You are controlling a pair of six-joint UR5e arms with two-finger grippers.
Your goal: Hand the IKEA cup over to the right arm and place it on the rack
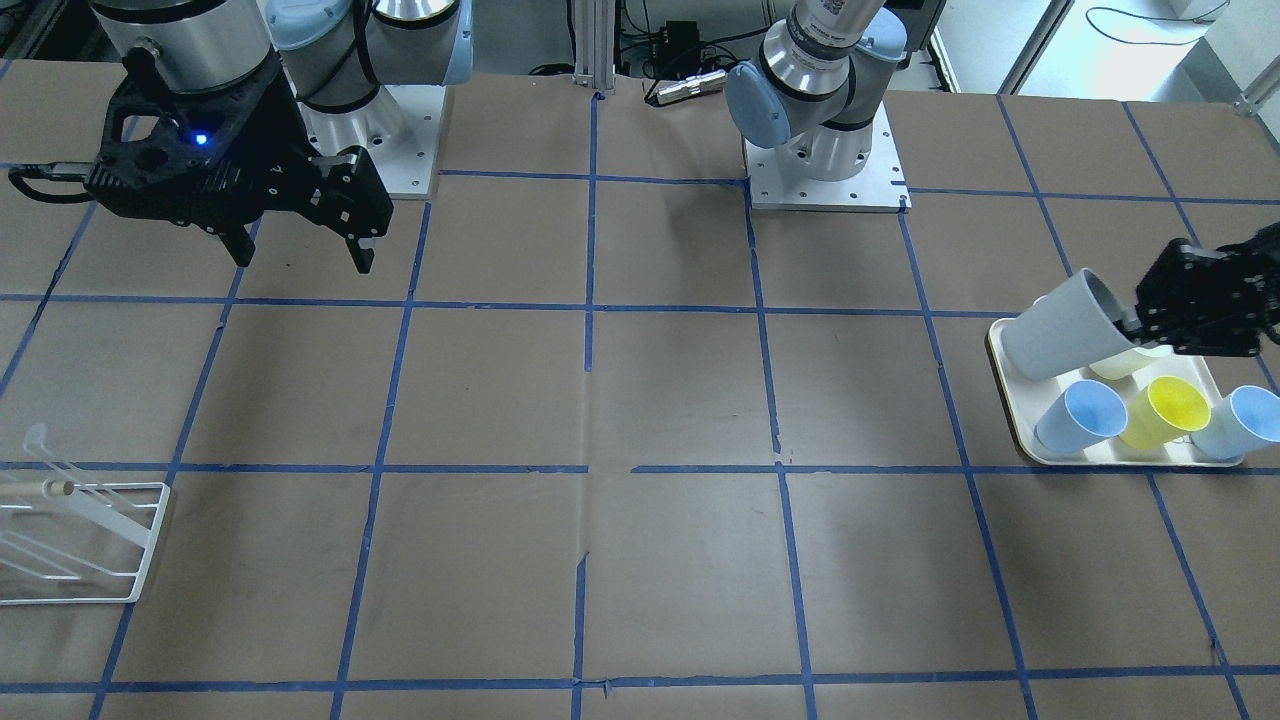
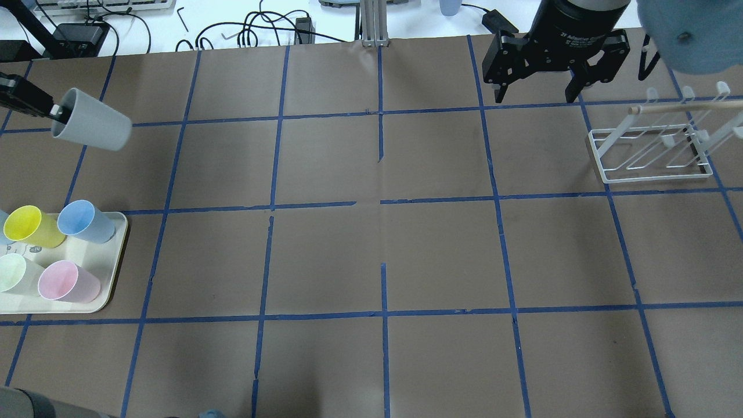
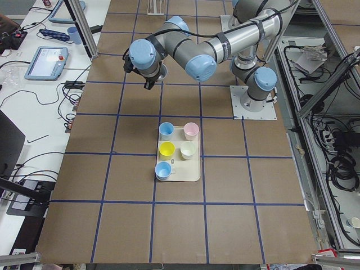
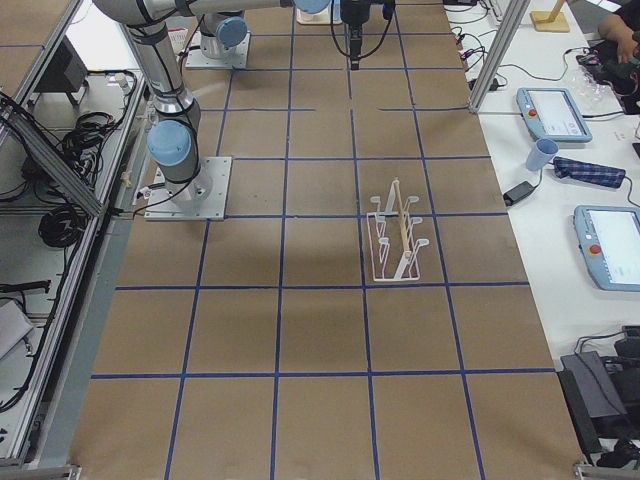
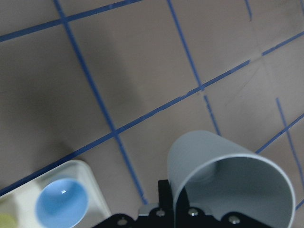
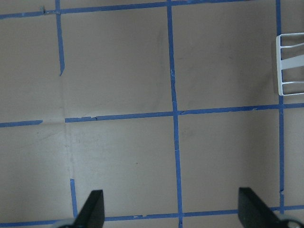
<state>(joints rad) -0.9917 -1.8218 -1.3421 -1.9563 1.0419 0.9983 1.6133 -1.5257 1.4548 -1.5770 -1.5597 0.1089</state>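
Observation:
The grey IKEA cup point(image 2: 93, 126) is tilted on its side in the air, held by its rim in my left gripper point(image 2: 55, 109), which is shut on it. In the front view the cup point(image 1: 1060, 325) hangs over the far end of the cream tray point(image 1: 1012, 408). The left wrist view looks into the cup's mouth point(image 5: 223, 180). My right gripper point(image 2: 537, 93) is open and empty, high above the table beside the white wire rack point(image 2: 656, 152). It also shows in the front view point(image 1: 300, 255).
The tray point(image 2: 116, 264) holds a yellow cup point(image 2: 29, 225), two light-blue cups point(image 2: 84, 220), a pink cup point(image 2: 67, 281) and a pale green cup point(image 2: 14, 276). The brown table has a blue tape grid. The right wrist view shows the rack's edge point(image 6: 290, 66).

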